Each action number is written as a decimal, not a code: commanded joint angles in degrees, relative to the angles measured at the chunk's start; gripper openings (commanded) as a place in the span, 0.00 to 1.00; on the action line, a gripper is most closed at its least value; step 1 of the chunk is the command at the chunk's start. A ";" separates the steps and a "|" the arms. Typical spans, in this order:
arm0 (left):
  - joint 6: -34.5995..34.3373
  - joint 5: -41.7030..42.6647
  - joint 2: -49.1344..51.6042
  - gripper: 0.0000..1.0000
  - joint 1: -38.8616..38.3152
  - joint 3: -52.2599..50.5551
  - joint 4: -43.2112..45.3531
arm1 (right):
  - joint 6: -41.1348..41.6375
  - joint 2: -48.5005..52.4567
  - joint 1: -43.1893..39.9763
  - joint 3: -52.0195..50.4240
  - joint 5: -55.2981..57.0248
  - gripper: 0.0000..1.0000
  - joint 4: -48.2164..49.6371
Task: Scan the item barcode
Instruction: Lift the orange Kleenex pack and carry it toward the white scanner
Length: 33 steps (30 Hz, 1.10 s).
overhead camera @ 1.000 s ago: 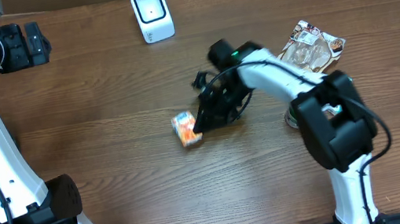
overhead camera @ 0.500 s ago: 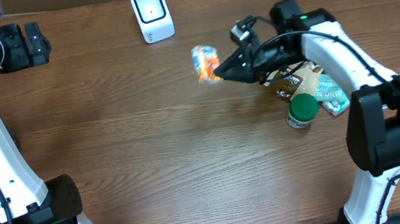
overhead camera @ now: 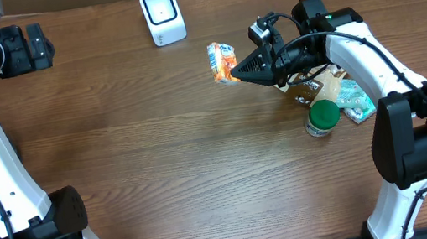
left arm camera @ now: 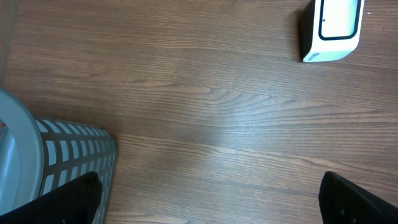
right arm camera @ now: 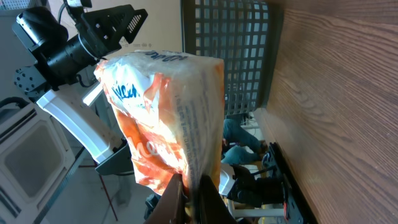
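- Right gripper pinches the packet by one thin edge, aloft, right of the scanner; it could slip out.
- Which way the barcode faces cannot be told; if it is turned away from the scanner, expect no read.
- Left gripper: wide open, empty, far left.

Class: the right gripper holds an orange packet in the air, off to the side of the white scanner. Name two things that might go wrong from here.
1. The right gripper pinches only the thin edge of the orange packet, so the packet may slip or swing.
2. No barcode shows, and the wrapper is crinkled; the code may face away from the white scanner and fail to read.
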 commanded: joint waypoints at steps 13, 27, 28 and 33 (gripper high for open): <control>0.70 -0.33 -0.26 1.00 0.11 0.07 -0.09 | 9.90 -2.51 9.64 0.68 43.30 0.04 -2.56; 0.70 -0.33 -0.26 0.99 0.11 0.07 -0.11 | 12.76 9.86 16.26 46.56 86.68 0.04 -17.16; 0.70 -0.33 -0.26 0.99 0.11 0.07 -0.11 | 11.69 11.43 16.41 49.05 89.29 0.04 -15.93; 0.70 -0.33 -0.26 1.00 0.11 0.07 -0.11 | 5.05 15.74 18.12 51.01 102.99 0.04 -3.34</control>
